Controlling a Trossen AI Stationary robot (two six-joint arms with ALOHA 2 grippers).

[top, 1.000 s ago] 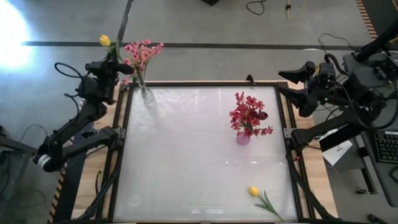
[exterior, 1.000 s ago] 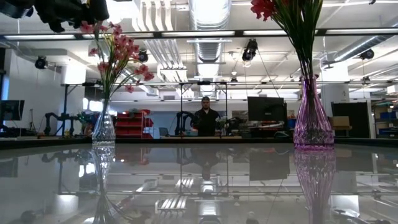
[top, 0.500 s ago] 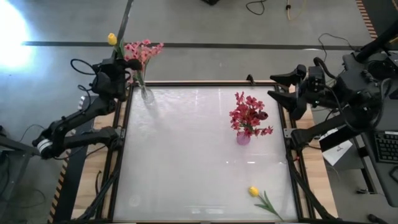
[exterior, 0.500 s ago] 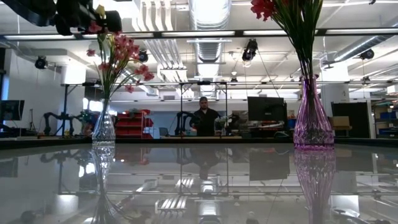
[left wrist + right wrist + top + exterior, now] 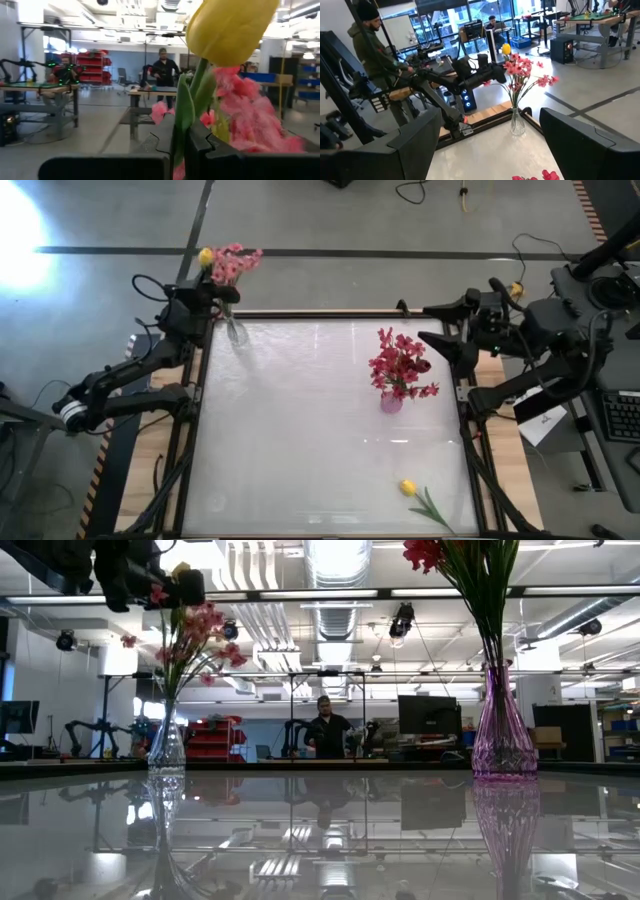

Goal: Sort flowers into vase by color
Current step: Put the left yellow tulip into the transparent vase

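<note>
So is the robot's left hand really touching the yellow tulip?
Touching. In the left wrist view the left gripper has its jaws shut on the green stem just below the yellow tulip, with no gap showing, right beside the pink flowers.

My overhead camera looks straight down; the low one faces level across the table (image 5: 320, 430). Both wrist views share the pink flowers (image 5: 522, 70).
</note>
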